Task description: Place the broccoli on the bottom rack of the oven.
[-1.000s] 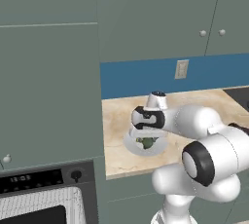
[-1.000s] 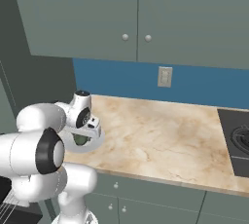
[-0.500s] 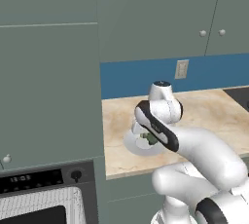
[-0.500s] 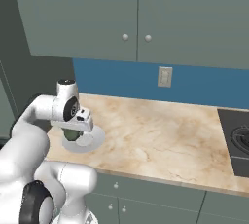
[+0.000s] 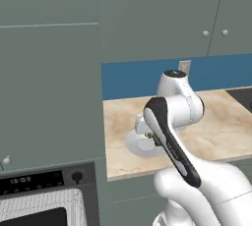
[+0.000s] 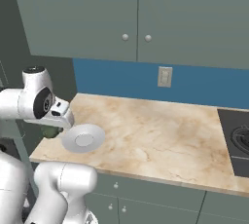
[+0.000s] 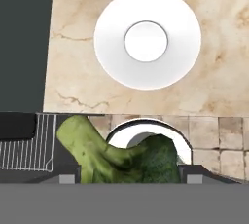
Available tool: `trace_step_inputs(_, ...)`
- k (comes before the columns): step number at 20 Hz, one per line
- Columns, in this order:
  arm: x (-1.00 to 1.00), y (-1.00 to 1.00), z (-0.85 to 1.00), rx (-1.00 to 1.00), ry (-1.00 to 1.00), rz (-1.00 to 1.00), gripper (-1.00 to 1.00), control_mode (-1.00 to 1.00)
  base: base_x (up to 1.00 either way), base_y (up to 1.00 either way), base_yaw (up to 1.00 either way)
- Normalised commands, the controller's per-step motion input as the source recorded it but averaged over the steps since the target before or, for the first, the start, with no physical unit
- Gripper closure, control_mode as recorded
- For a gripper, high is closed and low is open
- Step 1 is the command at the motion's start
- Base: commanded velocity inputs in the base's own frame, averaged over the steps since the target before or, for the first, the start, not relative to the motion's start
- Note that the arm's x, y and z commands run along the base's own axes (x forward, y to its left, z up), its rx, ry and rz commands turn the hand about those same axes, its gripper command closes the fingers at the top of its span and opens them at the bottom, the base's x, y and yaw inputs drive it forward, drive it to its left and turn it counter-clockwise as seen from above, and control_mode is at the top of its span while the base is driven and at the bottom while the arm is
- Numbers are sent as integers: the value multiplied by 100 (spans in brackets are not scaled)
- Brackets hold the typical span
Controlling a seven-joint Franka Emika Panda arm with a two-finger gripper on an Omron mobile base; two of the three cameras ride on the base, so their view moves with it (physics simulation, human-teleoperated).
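My gripper (image 7: 129, 178) is shut on the broccoli (image 7: 121, 157), a lumpy green floret whose pale stalk points to the left in the hand view. In the right base view the broccoli (image 6: 49, 131) hangs under the gripper (image 6: 50, 128), just left of the round grey plate (image 6: 83, 138) and over the counter's left end. The left base view gives only a sliver of the broccoli (image 5: 156, 139), behind my forearm. The oven (image 5: 42, 204) sits low on the left, with a black control strip, a round knob and a pale wire rack, slid out, with a black tray on it.
The plate (image 7: 147, 38) lies bare on the marble counter (image 6: 160, 130). Tall grey-green cabinet fronts (image 5: 49, 87) rise above the oven, left of the counter. A stove edge (image 6: 238, 140) is at the far right. Wall cabinets (image 6: 136, 13) hang overhead.
The broccoli was on the plate under the gripper. Now it is lifted off, carried left toward the counter's end, and the plate is bare. The forearm has swung in front of the left base camera.
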Motion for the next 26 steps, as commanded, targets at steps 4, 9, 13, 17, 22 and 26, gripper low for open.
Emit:
trace_step_inputs(4,-78,66,64,-17,-19,0,100,-100,0,0,0)
trace_step_inputs(9,-94,57,32,-15,-14,0,100,-100,0,0,0)
trace_step_inputs(13,-84,57,0,-3,1,1,100,-100,0,0,0)
trace_step_inputs(17,-11,39,-2,0,7,1,100,-100,0,0,0)
trace_step_inputs(22,-2,26,-4,0,1,0,100,-100,0,0,0)
trace_step_inputs(26,-13,46,-14,2,-2,0,100,-100,0,0,0)
